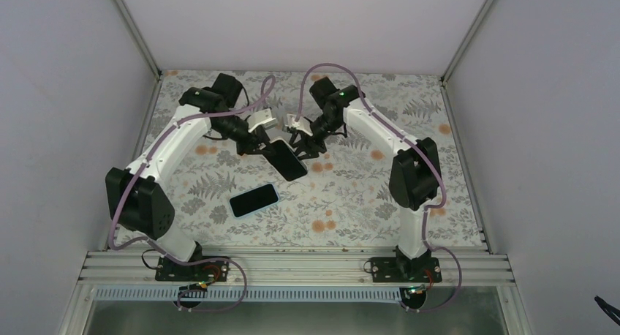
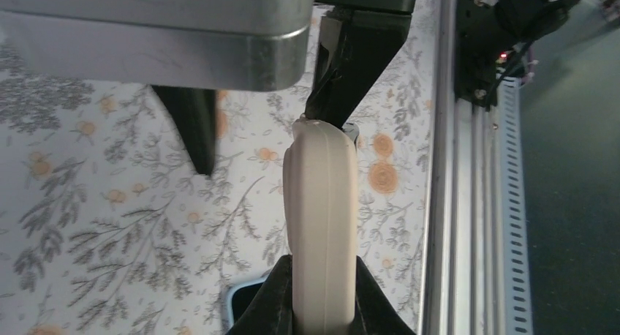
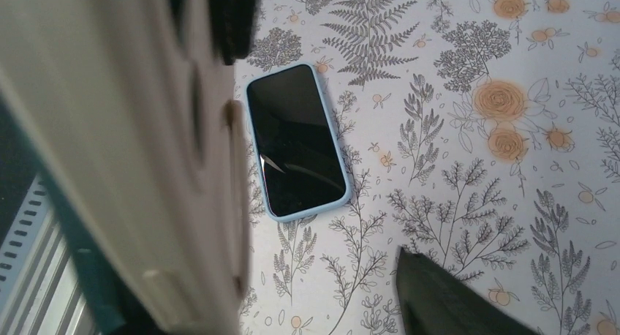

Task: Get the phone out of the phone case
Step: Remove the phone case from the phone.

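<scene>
- A floral-print surface [image 1: 365,196] sits inside plain white walls.
- Only the overhead view shows both arms in full. The left arm [image 1: 172,141] and right arm [image 1: 380,134] meet mid-surface at a phone [image 1: 286,159], which is raised and tilted with its dark screen up.
- The left wrist view shows the left jaws clamped tight on the cream phone case [image 2: 322,203], seen edge-on.
- The right wrist view shows the right jaws parted. One finger [image 3: 234,17] is against the blurred case, and the other finger [image 3: 446,302] is free.
- A blue-cased phone [image 3: 296,141] lies flat on the surface, screen up.
</scene>
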You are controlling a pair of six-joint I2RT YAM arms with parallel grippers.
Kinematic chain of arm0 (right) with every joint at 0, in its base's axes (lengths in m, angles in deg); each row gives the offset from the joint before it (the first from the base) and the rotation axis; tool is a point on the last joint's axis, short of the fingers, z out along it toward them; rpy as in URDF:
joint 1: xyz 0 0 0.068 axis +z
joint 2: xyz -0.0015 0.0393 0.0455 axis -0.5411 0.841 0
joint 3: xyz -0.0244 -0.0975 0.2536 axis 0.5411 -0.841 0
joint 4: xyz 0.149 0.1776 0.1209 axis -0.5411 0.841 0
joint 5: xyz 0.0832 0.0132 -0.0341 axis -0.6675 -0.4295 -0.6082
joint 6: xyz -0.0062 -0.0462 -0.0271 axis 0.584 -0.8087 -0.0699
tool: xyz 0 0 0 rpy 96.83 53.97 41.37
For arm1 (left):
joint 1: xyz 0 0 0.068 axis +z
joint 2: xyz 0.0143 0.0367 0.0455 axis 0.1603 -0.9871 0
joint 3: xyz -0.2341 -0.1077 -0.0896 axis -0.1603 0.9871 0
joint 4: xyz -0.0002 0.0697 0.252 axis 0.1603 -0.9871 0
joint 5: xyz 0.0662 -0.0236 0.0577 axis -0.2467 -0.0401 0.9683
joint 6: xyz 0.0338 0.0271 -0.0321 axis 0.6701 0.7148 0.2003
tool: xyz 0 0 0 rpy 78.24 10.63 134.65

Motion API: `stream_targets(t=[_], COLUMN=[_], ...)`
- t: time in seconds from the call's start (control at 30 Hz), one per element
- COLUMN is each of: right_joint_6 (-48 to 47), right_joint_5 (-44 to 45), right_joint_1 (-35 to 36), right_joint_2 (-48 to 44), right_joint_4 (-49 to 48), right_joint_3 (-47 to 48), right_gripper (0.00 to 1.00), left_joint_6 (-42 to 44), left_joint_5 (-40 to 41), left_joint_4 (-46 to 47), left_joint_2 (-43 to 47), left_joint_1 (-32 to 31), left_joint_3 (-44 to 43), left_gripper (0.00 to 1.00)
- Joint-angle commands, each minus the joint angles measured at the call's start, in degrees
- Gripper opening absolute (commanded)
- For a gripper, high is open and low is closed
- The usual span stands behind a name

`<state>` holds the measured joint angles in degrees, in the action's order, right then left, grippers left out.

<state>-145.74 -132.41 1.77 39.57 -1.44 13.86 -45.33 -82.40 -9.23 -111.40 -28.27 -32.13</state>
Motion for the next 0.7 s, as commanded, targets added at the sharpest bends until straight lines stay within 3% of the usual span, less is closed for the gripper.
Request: stream_targets(t=[0.0,0.13,0.2,0.4,0.6,0.67], right_joint_6=[1.6,1.1,1.1,1.6,1.7,1.8], right_joint_5=[-30.2,-31.0,-31.3,-31.6,-33.0,-33.3], right_joint_1=[10.6,10.1,9.7,7.5,2.8,1.5], right_joint_2=[-4.2,-4.2,-4.0,-4.5,-6.0,-6.4], right_joint_4=[7.7,7.7,7.7,7.7,7.7,7.7], right_joint_3=[2.1,1.1,1.1,1.6,-0.3,-0.8], right_gripper=[0.41,0.04,0.03,0.03,0.03,0.03], left_joint_6=[-8.9,-8.5,-8.3,-4.9,-0.2,0.6], left_joint_5=[10.8,10.8,10.9,9.4,7.6,7.0], left_joint_4=[37.0,36.4,36.0,26.7,12.8,9.1], left_joint_2=[-5.5,-5.4,-5.2,-5.7,-4.8,-4.2], left_joint_1=[1.3,1.3,1.3,1.4,1.5,1.5], left_joint_3=[-5.2,-5.4,-5.4,-10.7,-17.5,-19.9], left_gripper=[0.02,0.02,0.03,0.25,0.70,0.80])
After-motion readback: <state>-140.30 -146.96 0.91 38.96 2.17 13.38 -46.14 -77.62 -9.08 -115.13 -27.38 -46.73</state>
